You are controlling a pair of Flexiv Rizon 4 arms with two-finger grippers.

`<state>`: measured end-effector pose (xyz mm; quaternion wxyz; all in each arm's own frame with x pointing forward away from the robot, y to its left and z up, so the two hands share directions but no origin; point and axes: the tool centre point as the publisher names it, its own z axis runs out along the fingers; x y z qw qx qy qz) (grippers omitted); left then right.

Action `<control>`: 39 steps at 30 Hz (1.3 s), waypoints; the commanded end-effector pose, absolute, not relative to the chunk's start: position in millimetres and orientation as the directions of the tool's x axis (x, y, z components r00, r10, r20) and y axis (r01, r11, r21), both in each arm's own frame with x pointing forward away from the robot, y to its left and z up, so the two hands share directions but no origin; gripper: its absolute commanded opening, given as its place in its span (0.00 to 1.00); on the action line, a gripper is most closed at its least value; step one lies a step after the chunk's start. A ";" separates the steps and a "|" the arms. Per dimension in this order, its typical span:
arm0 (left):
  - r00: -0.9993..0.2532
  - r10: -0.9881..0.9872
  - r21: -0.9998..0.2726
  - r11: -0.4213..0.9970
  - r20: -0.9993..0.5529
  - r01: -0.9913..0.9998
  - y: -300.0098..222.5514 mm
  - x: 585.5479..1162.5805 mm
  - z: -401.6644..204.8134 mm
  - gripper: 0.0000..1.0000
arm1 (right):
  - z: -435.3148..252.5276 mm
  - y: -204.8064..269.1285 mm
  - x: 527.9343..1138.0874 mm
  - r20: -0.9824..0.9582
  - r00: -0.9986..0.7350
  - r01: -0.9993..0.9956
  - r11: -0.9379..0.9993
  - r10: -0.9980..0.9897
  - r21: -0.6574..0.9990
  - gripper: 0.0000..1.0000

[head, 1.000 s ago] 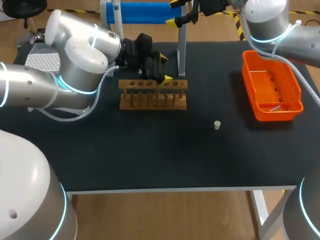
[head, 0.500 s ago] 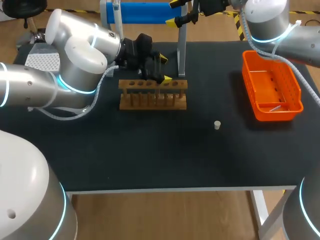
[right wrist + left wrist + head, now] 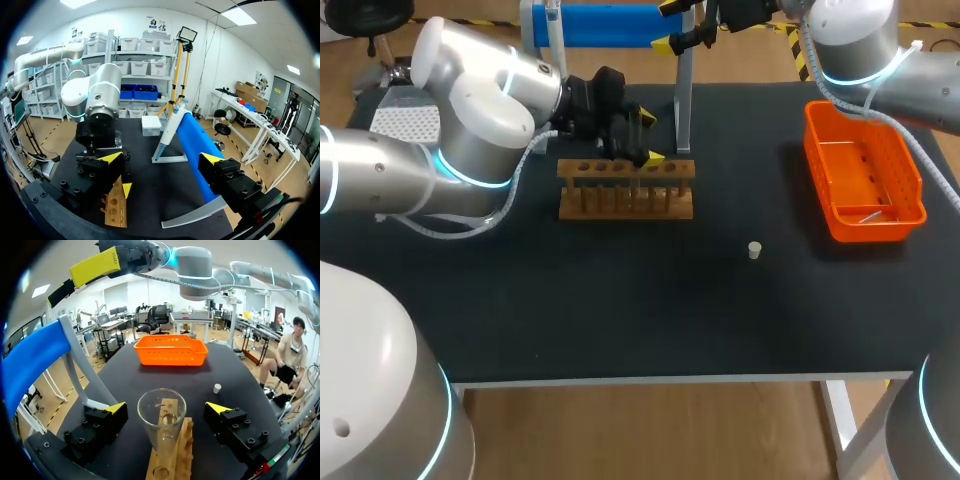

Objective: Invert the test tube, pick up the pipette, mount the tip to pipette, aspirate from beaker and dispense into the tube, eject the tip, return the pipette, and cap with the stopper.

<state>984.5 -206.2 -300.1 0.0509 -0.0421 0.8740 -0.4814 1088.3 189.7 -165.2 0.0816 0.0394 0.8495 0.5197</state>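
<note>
While left gripper (image 3: 165, 407) straddles test tube (image 3: 161, 424), spread wide, not touching.
Off-centre closing could jam tube against rack (image 3: 172, 460); right gripper (image 3: 161, 157) also wide.

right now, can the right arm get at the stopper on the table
Probably yes. The stopper stands alone on the bare table, between the rack and the orange basket, with nothing over it, and the right arm has its jaws open.

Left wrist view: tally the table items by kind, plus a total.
wooden rack: 1
glass tube: 1
orange basket: 1
white stopper: 1
grey stand: 1
Total: 5
</note>
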 end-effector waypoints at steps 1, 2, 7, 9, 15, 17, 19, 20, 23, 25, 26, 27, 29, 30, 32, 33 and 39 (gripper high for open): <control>-0.992 -0.121 -0.845 0.534 -0.046 -0.026 -206.3 985.5 -300.0 1.00 | -163.6 167.6 1065.3 -0.108 -0.981 -0.019 0.474 0.161 0.880 1.00; -0.992 -0.121 -0.845 0.534 -0.046 -0.026 -206.3 985.5 -300.0 1.00 | -163.9 158.9 1055.1 -0.117 -0.979 -0.022 0.482 0.167 0.876 1.00; -0.992 -0.121 -0.845 0.534 -0.046 -0.026 -206.3 985.5 -300.0 1.00 | -165.7 109.4 1008.8 -0.125 -0.969 -0.006 0.485 0.214 0.875 1.00; -0.992 -0.121 -0.845 0.534 -0.046 -0.026 -206.3 985.5 -300.0 1.00 | -165.6 91.1 987.3 -0.126 -0.964 0.004 0.483 0.236 0.876 1.00; -0.992 -0.121 -0.845 0.534 -0.046 -0.026 -206.3 985.5 -300.0 1.00 | -170.0 46.2 928.2 -0.126 -0.948 0.032 0.480 0.293 0.876 1.00; -0.992 -0.121 -0.845 0.534 -0.046 -0.026 -206.3 985.5 -300.0 1.00 | -173.5 34.9 910.2 -0.116 -0.943 0.046 0.470 0.311 0.882 1.00; -0.992 -0.121 -0.845 0.534 -0.046 -0.026 -206.3 985.5 -300.0 1.00 | -179.3 25.3 893.6 -0.117 -0.935 0.059 0.473 0.334 0.879 1.00; -0.992 -0.121 -0.845 0.534 -0.046 -0.026 -206.3 985.5 -300.0 1.00 | -182.8 21.2 885.5 -0.121 -0.931 0.062 0.477 0.344 0.877 1.00; -0.992 -0.121 -0.845 0.534 -0.046 -0.026 -206.3 985.5 -300.0 1.00 | -195.1 11.1 864.6 -0.111 -0.920 0.087 0.471 0.376 0.878 1.00; -0.992 -0.121 -0.845 0.534 -0.046 -0.026 -206.3 985.5 -300.0 1.00 | -205.2 6.0 852.5 -0.108 -0.913 0.100 0.472 0.394 0.876 1.00; -0.992 -0.121 -0.845 0.534 -0.046 -0.026 -206.3 985.5 -300.0 1.00 | -210.6 3.8 847.3 -0.104 -0.910 0.109 0.473 0.402 0.874 1.00; -0.992 -0.121 -0.845 0.534 -0.046 -0.026 -206.3 985.5 -300.0 1.00 | -215.0 1.8 842.6 -0.101 -0.906 0.116 0.469 0.412 0.876 1.00; -0.992 -0.121 -0.845 0.534 -0.046 -0.026 -206.3 985.5 -300.0 1.00 | -225.8 -3.1 832.9 -0.094 -0.896 0.133 0.465 0.433 0.875 1.00; -0.992 -0.121 -0.845 0.534 -0.046 -0.026 -206.3 985.5 -300.0 1.00 | -231.0 -5.4 828.5 -0.100 -0.891 0.136 0.472 0.442 0.871 1.00; -0.992 -0.121 -0.845 0.534 -0.046 -0.026 -206.3 985.5 -300.0 1.00 | -241.0 -9.0 819.7 -0.108 -0.884 0.140 0.478 0.454 0.867 1.00; -0.992 -0.121 -0.845 0.534 -0.046 -0.026 -206.3 985.5 -300.0 1.00 | -246.4 -11.1 815.1 -0.109 -0.881 0.143 0.476 0.461 0.868 1.00; -0.992 -0.121 -0.845 0.534 -0.046 -0.026 -206.3 985.5 -300.0 1.00 | -272.3 -22.4 796.5 -0.103 -0.855 0.169 0.461 0.508 0.871 1.00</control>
